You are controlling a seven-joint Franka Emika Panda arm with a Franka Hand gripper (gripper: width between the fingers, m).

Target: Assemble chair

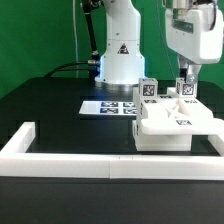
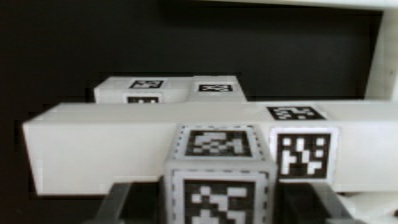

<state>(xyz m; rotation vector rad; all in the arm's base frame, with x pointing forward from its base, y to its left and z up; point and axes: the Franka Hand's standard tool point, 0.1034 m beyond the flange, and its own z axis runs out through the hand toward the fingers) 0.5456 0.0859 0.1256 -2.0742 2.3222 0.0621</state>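
Observation:
The partly built white chair [image 1: 175,128] stands on the black table at the exterior view's right, a blocky slab with tags. A tagged upright post [image 1: 148,90] rises at its back left. My gripper [image 1: 186,88] reaches down from above over the chair's back right. In the wrist view my gripper [image 2: 217,202] is shut on a tagged white post, a chair leg [image 2: 217,158], with a dark finger [image 2: 134,200] tight on each side. The leg stands upright against the wide white slab [image 2: 125,125]. Another tagged white part [image 2: 169,88] lies beyond it.
The marker board [image 1: 108,106] lies flat on the table to the left of the chair. The long white border wall [image 1: 60,152] runs along the front with a raised left corner. The robot's white base [image 1: 120,50] stands at the back in front of a green backdrop.

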